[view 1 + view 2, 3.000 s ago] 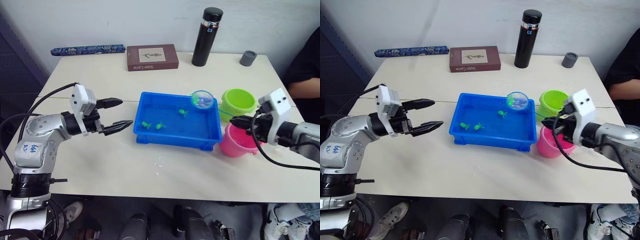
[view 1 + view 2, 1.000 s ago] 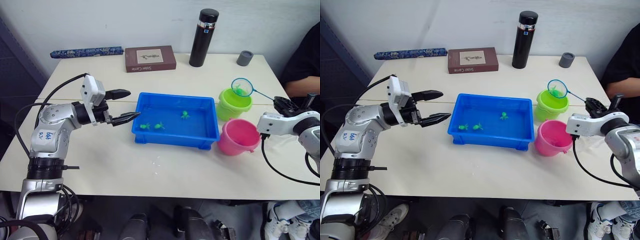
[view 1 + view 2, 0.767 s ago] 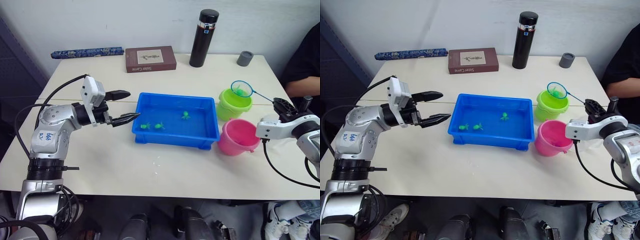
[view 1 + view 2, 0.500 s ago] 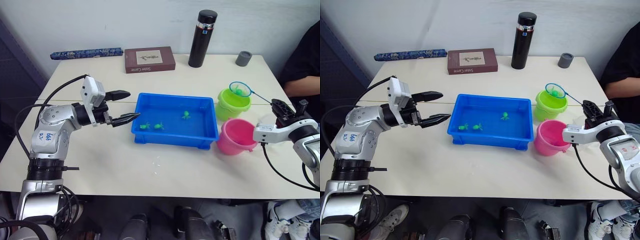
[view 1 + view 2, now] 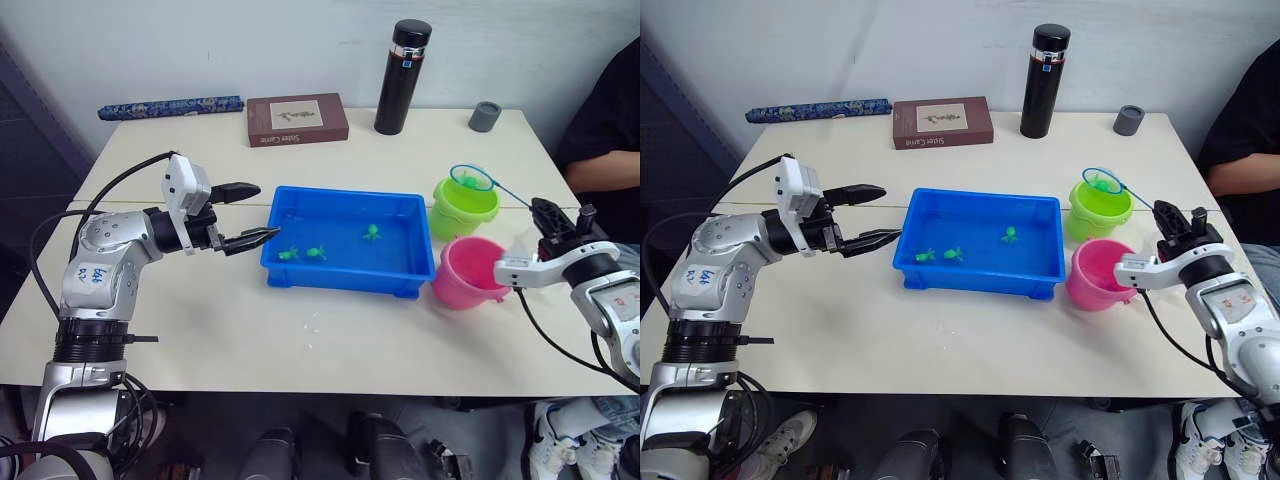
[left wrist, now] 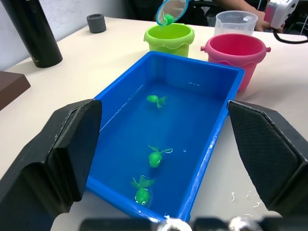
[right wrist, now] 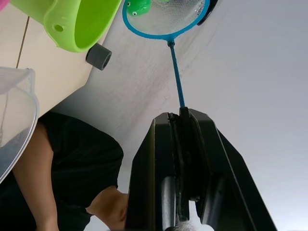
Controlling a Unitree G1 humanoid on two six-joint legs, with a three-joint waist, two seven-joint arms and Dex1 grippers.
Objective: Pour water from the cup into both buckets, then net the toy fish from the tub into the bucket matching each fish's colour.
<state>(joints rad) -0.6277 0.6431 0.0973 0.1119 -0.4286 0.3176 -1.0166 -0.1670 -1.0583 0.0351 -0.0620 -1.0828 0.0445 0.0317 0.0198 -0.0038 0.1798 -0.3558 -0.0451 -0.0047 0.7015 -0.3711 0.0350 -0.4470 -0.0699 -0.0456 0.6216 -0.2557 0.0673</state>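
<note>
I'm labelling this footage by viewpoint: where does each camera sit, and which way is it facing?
Head, both eyes: looks forward and down over the table; both arms show, left hand near the tub.
Left wrist: looks along its open fingers over the tub, three green fish inside, toward the green bucket.
Right wrist: looks up along the net it grips.
Shared: both wrist views show the net holding a green fish at the green bucket.
</note>
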